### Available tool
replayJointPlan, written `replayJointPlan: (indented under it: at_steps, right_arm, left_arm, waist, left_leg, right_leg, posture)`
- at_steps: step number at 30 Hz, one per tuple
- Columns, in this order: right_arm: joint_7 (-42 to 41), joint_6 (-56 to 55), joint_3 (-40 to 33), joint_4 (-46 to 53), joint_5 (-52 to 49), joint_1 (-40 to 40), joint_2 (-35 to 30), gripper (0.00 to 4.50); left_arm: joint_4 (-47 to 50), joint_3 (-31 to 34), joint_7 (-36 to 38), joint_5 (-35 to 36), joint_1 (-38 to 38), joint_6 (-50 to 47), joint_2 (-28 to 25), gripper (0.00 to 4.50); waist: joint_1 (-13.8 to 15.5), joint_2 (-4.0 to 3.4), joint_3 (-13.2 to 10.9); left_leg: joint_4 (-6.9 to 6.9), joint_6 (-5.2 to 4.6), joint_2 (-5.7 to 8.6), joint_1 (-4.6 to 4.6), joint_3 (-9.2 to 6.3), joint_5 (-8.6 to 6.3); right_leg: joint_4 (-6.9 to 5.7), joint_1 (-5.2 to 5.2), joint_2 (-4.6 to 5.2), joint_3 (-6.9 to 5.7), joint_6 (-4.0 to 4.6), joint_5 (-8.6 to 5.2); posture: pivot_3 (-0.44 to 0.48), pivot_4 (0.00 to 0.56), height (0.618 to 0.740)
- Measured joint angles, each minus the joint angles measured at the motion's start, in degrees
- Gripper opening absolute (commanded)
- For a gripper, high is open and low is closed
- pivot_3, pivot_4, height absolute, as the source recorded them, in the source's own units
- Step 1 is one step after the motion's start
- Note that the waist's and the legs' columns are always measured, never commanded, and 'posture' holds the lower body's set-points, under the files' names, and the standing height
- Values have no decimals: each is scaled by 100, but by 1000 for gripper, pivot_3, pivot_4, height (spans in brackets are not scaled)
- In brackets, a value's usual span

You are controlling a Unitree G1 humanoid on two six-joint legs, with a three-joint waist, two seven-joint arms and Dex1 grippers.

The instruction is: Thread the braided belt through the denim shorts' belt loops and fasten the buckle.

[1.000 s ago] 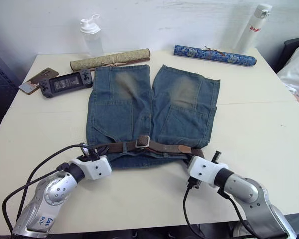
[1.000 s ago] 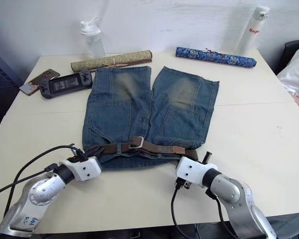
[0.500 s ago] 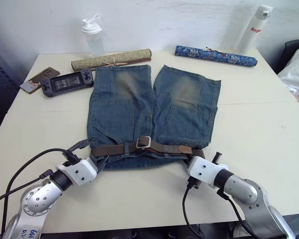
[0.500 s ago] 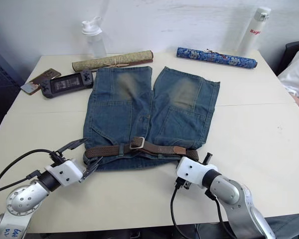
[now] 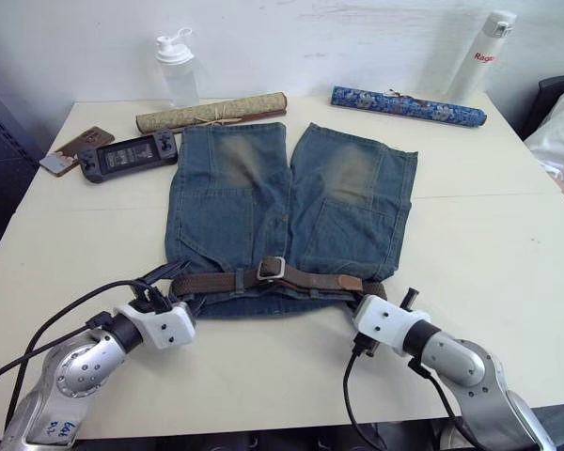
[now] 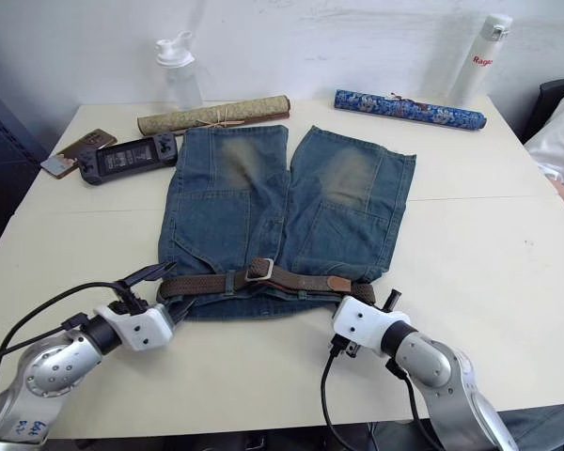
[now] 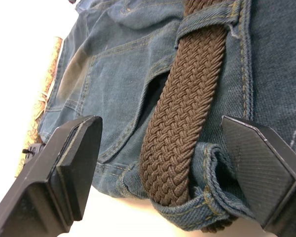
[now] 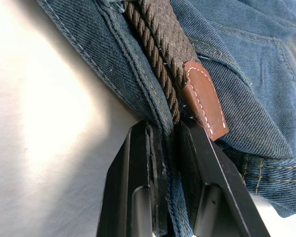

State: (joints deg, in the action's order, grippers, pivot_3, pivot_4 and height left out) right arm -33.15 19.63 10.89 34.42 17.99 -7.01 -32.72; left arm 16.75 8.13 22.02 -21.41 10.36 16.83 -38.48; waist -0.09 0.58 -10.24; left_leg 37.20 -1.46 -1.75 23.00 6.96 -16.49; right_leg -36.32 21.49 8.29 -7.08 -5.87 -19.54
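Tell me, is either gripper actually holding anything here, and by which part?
The right gripper pinches the denim shorts at the waistband edge, beside the braided belt's leather tip. The left gripper is open around the belt, holding nothing.

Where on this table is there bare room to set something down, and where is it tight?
Bare table lies to the right of the shorts, up to the blue roll. Another patch lies left of the shorts, below the game console. It is crowded along the waistband, where the belt, left gripper and right gripper sit.
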Motion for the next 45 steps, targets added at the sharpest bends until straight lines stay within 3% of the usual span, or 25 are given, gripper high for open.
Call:
replayJointPlan:
  at_steps: [3,8,10,20,30,39,45]
  right_arm:
    - [9,33,7,23,0,-13,41,133]
    - [8,42,18,79,-1,-56,41,133]
    - [8,46,18,79,0,-56,41,133]
    - [6,93,64,119,-1,-59,41,133]
    - [-25,136,64,251,-12,-151,33,133]
    - [-31,138,64,266,-14,-175,33,133]
    - [-46,131,63,268,-20,-161,31,133]
  left_arm:
    - [-42,-45,13,0,-30,-73,8,2909]
    - [-152,-57,-39,-15,155,-44,8,674]
    - [-175,-34,-78,-6,178,-60,8,287]
    - [-475,111,-231,567,245,-536,246,287]
    - [-567,160,-246,1517,140,-1514,593,287]
    - [-604,162,-271,1783,145,-1636,597,287]
    - [-644,99,-331,1588,216,-1333,452,287]
  waist:
    - [-1,0,0]
    - [-2,0,0]
    - [-1,0,0]
    - [-8,0,2]
    - [-4,-67,54]
    - [-5,-95,73]
    - [-7,-94,73]
  left_leg:
    - [0,0,1,0,0,1]
    - [0,0,1,1,0,0]
    - [1,0,0,1,0,0]
    - [1,2,0,-4,0,2]
    - [-12,-10,-1,-60,5,-8]
    - [-15,-5,-4,-69,5,-13]
    - [-16,-7,-4,-66,6,-19]
  right_leg:
    - [-2,1,0,0,0,0]
    - [0,2,0,-1,0,0]
    - [-1,1,0,-1,0,0]
    - [-11,2,0,1,1,-1]
    - [-19,-36,0,11,12,-8]
    - [-19,-43,-2,13,19,-14]
    - [-15,-40,-1,15,20,-14]
  posture:
    - [0,150,717]
    - [0,150,717]
    - [0,150,717]
    - [0,150,717]
    - [0,150,717]
    - [0,150,717]
    - [0,150,717]
